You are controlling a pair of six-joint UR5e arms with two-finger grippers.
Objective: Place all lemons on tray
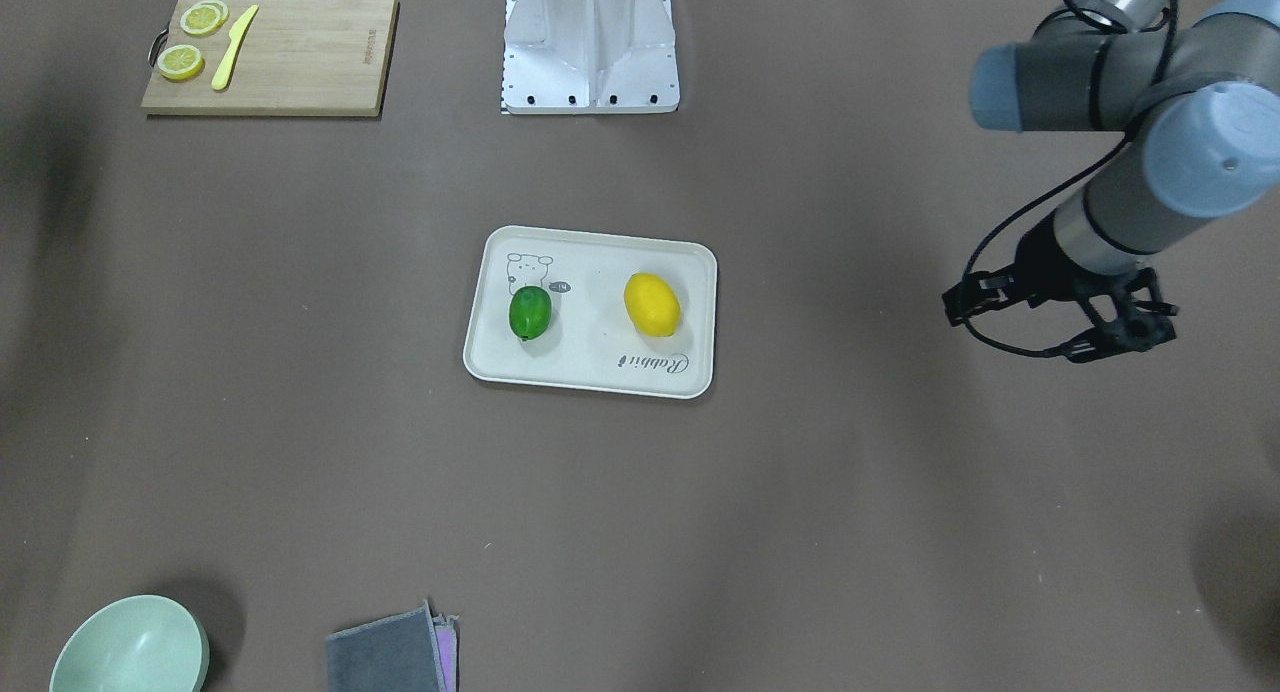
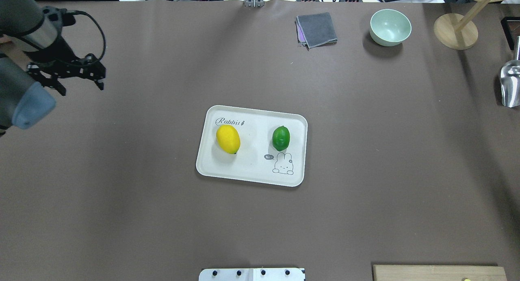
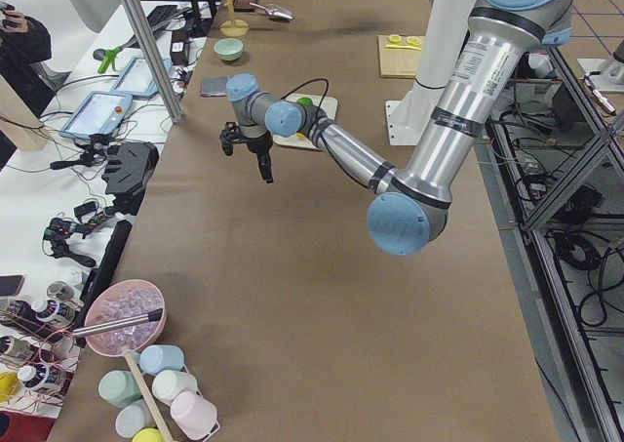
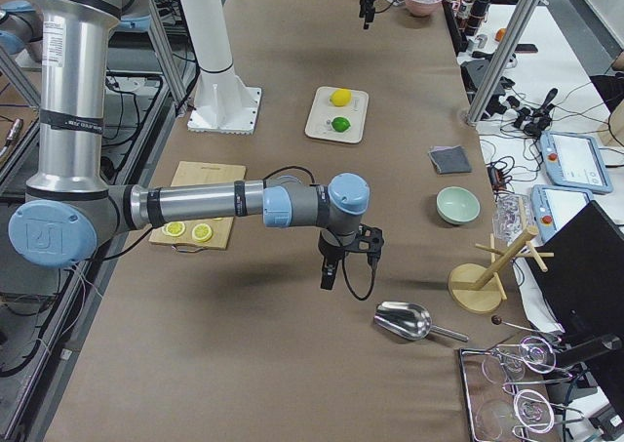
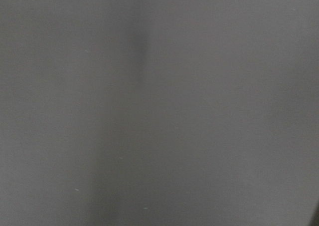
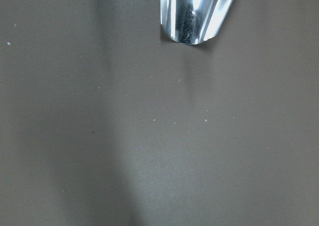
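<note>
When looking for the yellow lemon [image 2: 228,139], find it already inside the cream tray [image 2: 252,167] at the middle of the counter [image 2: 386,159], toward the tray's end nearer the counter's left end. Find the green lemon [image 2: 280,138] toward the tray's other end, apart from its mate. Read both long axes as running roughly from the robot's edge toward the operators' edge.

Place the left tool [image 2: 81,86] near the counter's left end, on the operators' side, with fingers spread and nothing between them. Look from there toward the middle and back toward the robot's edge for the tray. Judge this arm the nearer of the two, though well apart from the fruit. Judge nothing left to carry.

Read the right tool [image 4: 329,278] as spread, not pressed together, since the side view catches it. Expect little from the wrist views: bare counter on the left, and on the right a metal scoop [image 6: 198,14] cut off by the top edge.
</note>
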